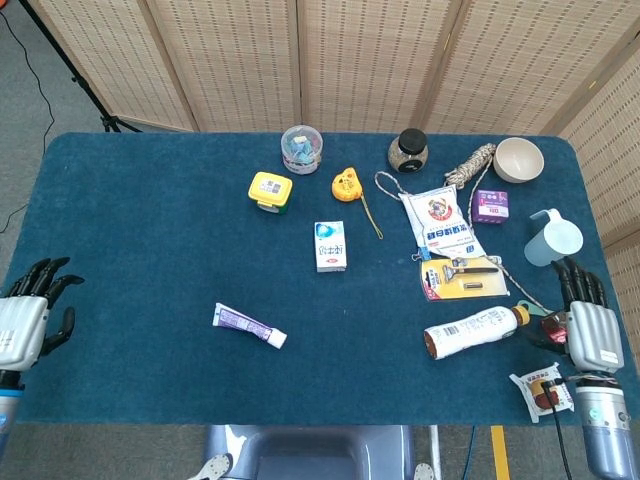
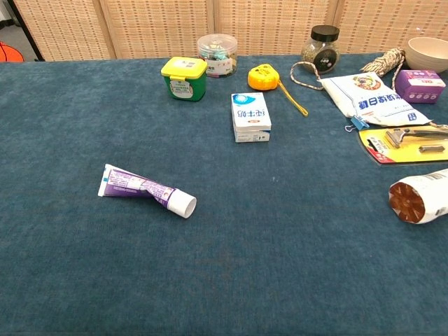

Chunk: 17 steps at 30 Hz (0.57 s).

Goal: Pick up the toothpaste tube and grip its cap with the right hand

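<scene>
We are looking at the toothpaste tube [image 1: 249, 326] lying flat on the blue worktop [image 1: 150, 220], left of centre and near the front edge, with nothing touching it. Its white cap [image 2: 184, 204] is pointing toward our right side and its crimped tail toward our left. Our left robot hand [image 1: 24, 322] is hovering at the left edge of the worktop, fingers apart and holding nothing. Our right robot hand [image 1: 592, 333] is sitting at the right edge, fingers extended and empty, well apart from the tube; the chest view is showing neither.

We are judging the tube to be light and soft-walled, so a hard squeeze on the purple body would likely dent it or let it slide on its glossy skin. The shoulder just behind the cap looks the firmest part of the body to take for the lift. The cap itself is looking rigid and round, so it is suiting a closing grip from the right robot hand, provided the fingers are wrapping it rather than nudging it.
</scene>
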Available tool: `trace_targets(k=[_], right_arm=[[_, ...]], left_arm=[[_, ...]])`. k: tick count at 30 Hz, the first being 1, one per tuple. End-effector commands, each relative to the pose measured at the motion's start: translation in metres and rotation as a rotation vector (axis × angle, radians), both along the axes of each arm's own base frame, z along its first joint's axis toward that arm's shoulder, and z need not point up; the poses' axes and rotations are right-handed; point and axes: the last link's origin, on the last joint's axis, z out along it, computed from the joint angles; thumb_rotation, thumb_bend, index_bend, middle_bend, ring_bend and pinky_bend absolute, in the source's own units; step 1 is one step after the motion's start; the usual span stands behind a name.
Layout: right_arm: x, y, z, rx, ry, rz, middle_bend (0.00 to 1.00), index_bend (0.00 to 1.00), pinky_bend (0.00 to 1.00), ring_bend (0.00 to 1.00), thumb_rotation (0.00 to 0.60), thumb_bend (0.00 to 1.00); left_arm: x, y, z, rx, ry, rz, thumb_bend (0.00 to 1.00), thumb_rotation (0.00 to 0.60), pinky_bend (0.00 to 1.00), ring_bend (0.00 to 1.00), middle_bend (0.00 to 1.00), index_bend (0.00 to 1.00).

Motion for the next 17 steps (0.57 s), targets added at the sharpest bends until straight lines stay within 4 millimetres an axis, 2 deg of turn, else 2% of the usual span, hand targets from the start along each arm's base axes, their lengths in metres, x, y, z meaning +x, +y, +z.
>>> trace_targets(k=[1, 6, 17], right_arm=[[0.0, 0.013, 0.002, -0.005, 0.012, -0.004, 0.0, 0.0, 0.0, 0.0, 0.6, 0.0], [0.001, 0.025, 0.004, 0.003, 0.017, 0.005, 0.0, 0.0, 0.0, 0.0, 0.6, 0.0], [-0.001, 0.034, 0.005, 0.005, -0.012, 0.023, 0.0, 0.0, 0.0, 0.0, 0.6, 0.0]], left_arm=[[-0.003, -0.011, 0.0, -0.013, 0.003, 0.004, 0.54, 0.6, 0.19, 0.08, 0.14, 0.27], [-0.001, -0.02, -0.004, -0.052, -0.008, -0.029, 0.54, 0.6, 0.19, 0.08, 0.14, 0.27], [0.007, -0.02, 0.0, -0.064, -0.033, -0.045, 0.54, 0.6, 0.19, 0.08, 0.14, 0.27]])
